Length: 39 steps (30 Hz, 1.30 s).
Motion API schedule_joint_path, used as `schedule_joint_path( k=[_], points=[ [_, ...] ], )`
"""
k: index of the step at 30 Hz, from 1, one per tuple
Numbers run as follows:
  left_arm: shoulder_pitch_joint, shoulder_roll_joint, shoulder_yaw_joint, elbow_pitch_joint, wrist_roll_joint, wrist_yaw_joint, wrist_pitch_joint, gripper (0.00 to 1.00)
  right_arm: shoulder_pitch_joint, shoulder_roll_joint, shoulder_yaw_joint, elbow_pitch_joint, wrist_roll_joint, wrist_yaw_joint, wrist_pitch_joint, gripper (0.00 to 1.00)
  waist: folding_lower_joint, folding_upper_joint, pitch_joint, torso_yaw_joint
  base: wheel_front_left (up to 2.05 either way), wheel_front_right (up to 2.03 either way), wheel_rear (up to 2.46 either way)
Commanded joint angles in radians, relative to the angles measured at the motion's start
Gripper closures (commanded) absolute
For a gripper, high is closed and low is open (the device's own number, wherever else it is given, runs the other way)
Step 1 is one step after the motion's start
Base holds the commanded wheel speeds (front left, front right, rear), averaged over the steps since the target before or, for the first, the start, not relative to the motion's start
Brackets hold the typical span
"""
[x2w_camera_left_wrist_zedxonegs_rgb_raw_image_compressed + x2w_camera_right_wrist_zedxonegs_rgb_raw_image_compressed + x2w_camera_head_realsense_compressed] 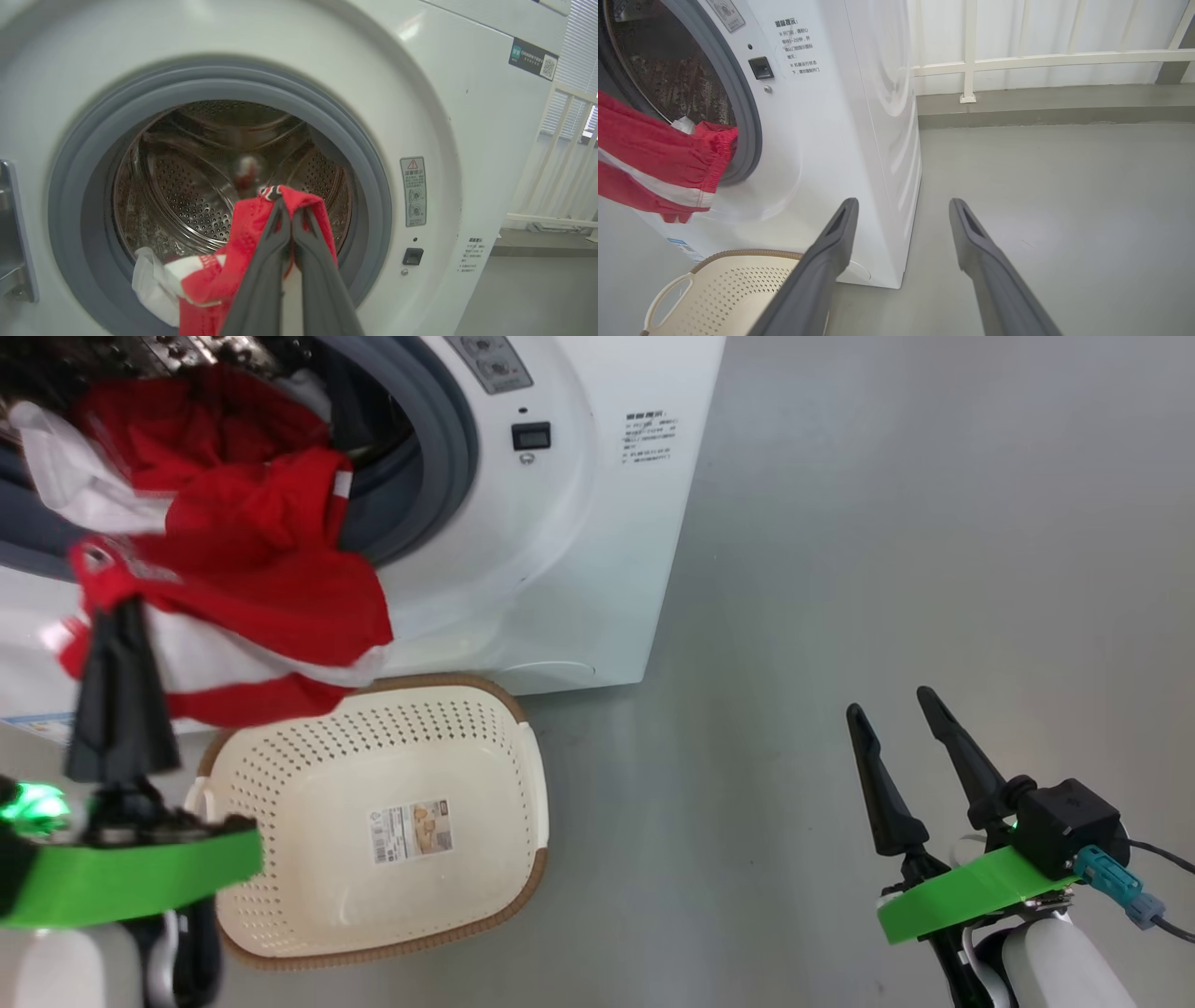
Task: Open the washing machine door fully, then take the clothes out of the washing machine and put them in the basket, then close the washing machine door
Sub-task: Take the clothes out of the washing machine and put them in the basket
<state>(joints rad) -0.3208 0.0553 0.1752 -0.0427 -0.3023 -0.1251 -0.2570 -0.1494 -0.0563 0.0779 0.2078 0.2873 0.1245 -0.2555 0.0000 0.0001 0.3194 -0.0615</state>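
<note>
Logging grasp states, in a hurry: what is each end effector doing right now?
Left end effector: shut on the clothes.
Right end effector: open, holding nothing.

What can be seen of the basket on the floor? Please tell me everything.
The basket is a cream plastic tub, a rounded rectangle, with perforated walls, a brown woven-look rim and a pale side handle. It stands upright on the grey floor, close before the washing machine. Only a paper sticker lies on its bottom. The clothes hang above its far corner; contact is unclear.
</note>
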Motion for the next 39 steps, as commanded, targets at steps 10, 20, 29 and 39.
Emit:
schedule_joint_path(
  k=[10, 20, 29, 39],
  points=[
    [0.034, 0.007, -0.037, 0.176, 0.019, -0.006, -0.005, 1.00, -0.046, 0.003, 0.028, -0.038, -0.010, 0.006, -0.006, 0.00, 0.0000, -0.0001, 0.076, -0.015, 0.00, 0.00, 0.00],
    [-0.047, 0.051, -0.088, 0.487, 0.045, -0.006, -0.005, 1.00, -0.085, 0.006, 0.039, -0.049, -0.008, 0.006, -0.006, 0.00, 0.0000, -0.0001, 0.168, -0.040, 0.00, 0.00, 0.00],
    [-0.172, 0.086, -0.138, 0.736, 0.051, -0.006, -0.005, 1.00, -0.117, 0.006, 0.053, -0.061, 0.008, 0.006, -0.006, 0.00, 0.0000, -0.0001, 0.247, -0.060, 0.00, 0.00, 0.00],
    [-0.318, 0.138, -0.202, 0.954, 0.055, -0.006, -0.005, 1.00, -0.159, 0.006, 0.071, -0.079, 0.023, 0.006, -0.006, 0.00, 0.0000, -0.0001, 0.355, -0.083, 0.00, 0.00, 0.00]
  ],
)
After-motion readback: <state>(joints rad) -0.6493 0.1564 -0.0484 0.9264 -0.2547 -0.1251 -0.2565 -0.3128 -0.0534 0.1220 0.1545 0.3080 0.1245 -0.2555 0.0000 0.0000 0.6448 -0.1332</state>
